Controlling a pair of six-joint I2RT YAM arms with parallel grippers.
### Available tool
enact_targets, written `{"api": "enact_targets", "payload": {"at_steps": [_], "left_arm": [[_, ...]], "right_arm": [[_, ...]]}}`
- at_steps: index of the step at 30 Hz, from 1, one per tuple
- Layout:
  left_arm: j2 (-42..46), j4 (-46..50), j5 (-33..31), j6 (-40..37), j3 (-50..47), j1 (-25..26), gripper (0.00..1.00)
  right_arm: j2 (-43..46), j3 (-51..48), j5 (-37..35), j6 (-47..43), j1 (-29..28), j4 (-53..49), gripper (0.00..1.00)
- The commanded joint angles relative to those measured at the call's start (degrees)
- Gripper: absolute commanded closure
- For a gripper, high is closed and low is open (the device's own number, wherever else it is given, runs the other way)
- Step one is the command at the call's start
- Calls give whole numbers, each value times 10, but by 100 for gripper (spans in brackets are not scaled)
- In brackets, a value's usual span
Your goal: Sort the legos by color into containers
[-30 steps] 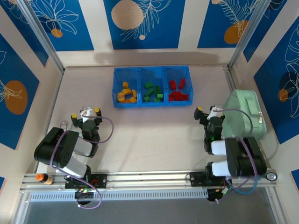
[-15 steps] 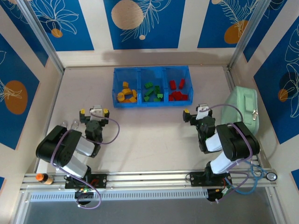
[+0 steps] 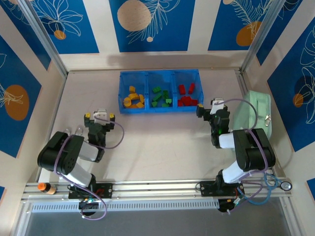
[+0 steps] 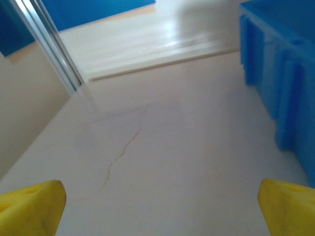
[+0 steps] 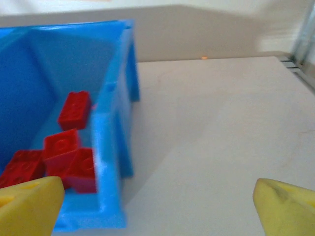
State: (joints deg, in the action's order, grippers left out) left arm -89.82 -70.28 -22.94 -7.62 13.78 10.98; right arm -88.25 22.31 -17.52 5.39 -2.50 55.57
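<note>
Now right tool swung from mint-green pouch to 4 o'clock of blue bin; left tool edged right. Both tools apart, empty. Yellow legos, green legos and red legos sit in 3 separate compartments at tabletop 12 o'clock; sorting looks done.

1. I see my left arm folded low over its base, the forearm reaching toward 1 o'clock.
2. My left gripper points to 12 o'clock, jaws spread wide with nothing between them.
3. My right arm is folded as well, its wrist stretching toward 11 o'clock.
4. My right gripper faces 12 o'clock, jaws wide apart and empty, with one of its yellow fingertips at each bottom corner of its wrist view.
</note>
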Motion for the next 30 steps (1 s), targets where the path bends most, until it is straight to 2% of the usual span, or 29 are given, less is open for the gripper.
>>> {"api": "enact_targets", "payload": {"at_steps": [1, 2, 3, 5, 15, 21, 30], "left_arm": [[10, 187, 93, 65, 80, -52, 1], [13, 179, 115, 73, 73, -64, 1], [-7, 123, 113, 67, 63, -65, 1], [7, 166, 115, 73, 70, -65, 1], [1, 119, 107, 72, 53, -65, 0], [-1, 143, 104, 72, 66, -64, 0], [1, 137, 111, 67, 63, -61, 0]], "right_arm": [[10, 1, 12, 29, 8, -66, 1], [10, 1, 12, 31, 10, -66, 1], [10, 1, 11, 31, 9, -65, 1], [10, 1, 5, 33, 9, -66, 1], [18, -27, -21, 47, 11, -24, 1], [9, 3, -6, 28, 3, -68, 1], [9, 1, -6, 25, 0, -62, 1]]}}
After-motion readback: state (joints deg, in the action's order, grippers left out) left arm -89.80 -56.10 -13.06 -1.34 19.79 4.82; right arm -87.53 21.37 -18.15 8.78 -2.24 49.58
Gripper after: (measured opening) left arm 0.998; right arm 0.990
